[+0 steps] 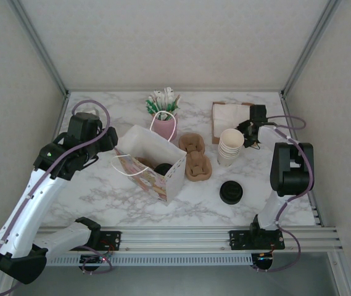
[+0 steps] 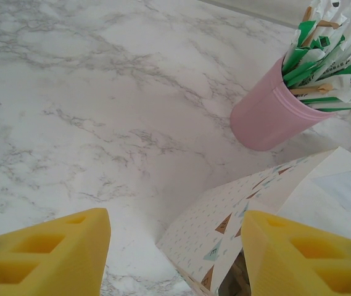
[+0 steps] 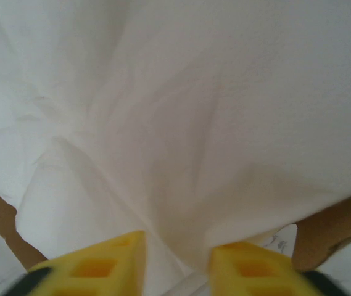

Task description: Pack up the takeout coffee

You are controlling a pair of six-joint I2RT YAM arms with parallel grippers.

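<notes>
The left arm [image 1: 30, 200] is wearing long white shells between chunky black joints, while the right arm [image 1: 289, 165] is showing a white forearm and white lower link between black joints. A lilac cable [image 1: 92, 103] is looping loosely off each arm, and their black bases [image 1: 95, 237] are sitting on a silver rail [image 1: 181, 237]. The left hand [image 2: 174, 216] and right hand [image 3: 176, 242] are ending in bright yellow fingers [image 2: 45, 253] moulded with square hollows.
</notes>
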